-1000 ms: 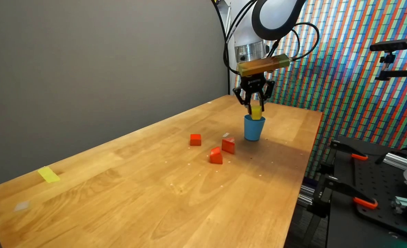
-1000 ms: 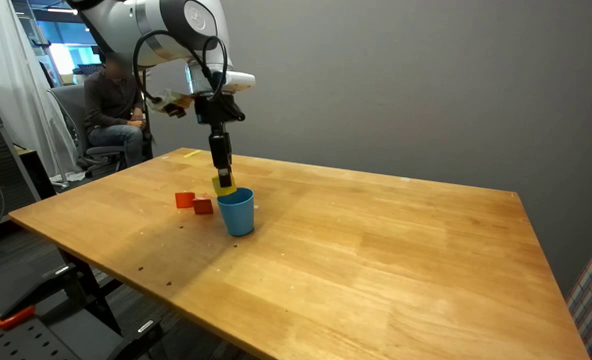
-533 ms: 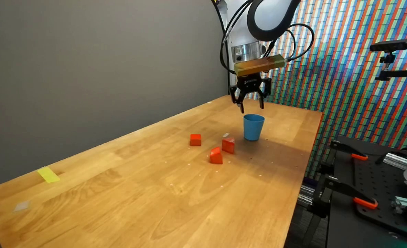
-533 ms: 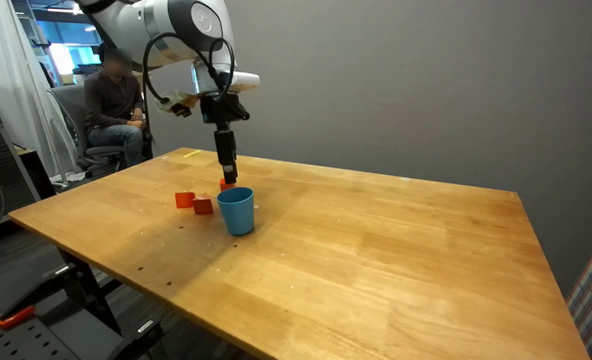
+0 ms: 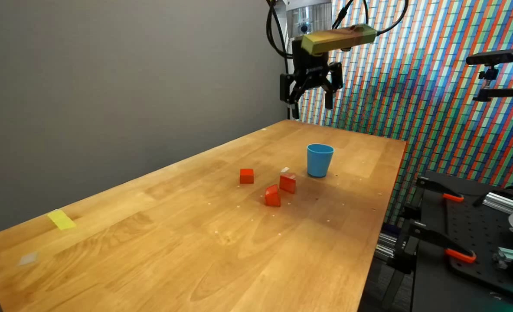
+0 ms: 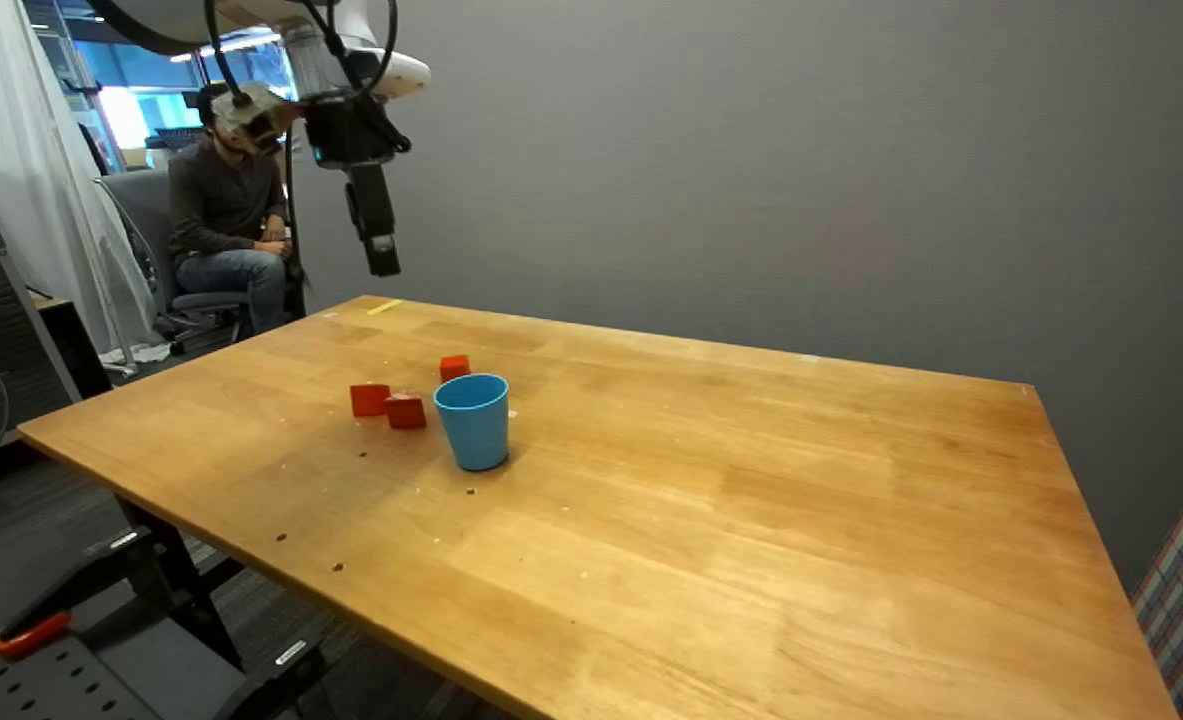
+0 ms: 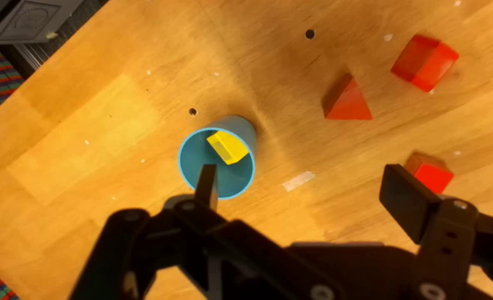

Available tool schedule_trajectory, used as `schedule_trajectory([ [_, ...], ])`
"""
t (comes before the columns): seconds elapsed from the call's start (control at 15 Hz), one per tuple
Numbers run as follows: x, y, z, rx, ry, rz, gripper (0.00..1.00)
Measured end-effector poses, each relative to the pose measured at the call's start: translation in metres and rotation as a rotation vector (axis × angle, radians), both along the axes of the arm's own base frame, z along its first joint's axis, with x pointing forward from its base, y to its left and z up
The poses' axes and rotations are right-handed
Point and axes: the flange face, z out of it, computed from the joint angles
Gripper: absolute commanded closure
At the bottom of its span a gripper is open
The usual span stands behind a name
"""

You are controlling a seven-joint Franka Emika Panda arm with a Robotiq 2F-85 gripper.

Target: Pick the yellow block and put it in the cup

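The yellow block (image 7: 233, 148) lies tilted inside the light-blue cup (image 7: 233, 191), as the wrist view shows. From both exterior views the block is hidden by the cup's wall. Upright on the wooden table stands the cup (image 5: 319, 162), also seen in an exterior view as the blue cup (image 6: 476, 430). My gripper (image 5: 312, 110) hangs well above the table, higher than the cup's rim, with its jaws wide apart and nothing between them. In the wrist view one of the fingers (image 7: 206, 183) overlaps the near part of the cup's opening.
Three small red blocks sit near the cup: one wedge-shaped red block (image 7: 350, 102), a red block (image 7: 425, 62) and another red block (image 7: 434, 177). Flat yellow tape (image 5: 61, 219) sticks to the table's far end. A grey wall (image 6: 801, 180) runs along one side.
A second ago the gripper held the yellow block at the cup's mouth. It has since opened, the block has gone into the cup, and the arm has risen away from it.
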Motion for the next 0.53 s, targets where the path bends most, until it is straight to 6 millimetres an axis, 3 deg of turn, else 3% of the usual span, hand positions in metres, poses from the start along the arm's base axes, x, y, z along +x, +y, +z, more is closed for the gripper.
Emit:
schedule_trajectory([
  [0.27,-0.039,0.043,0.045,0.031,0.053,0.198,0.0],
  [0.53,-0.091,0.063,0.085,0.047,0.182,0.343,0.0],
])
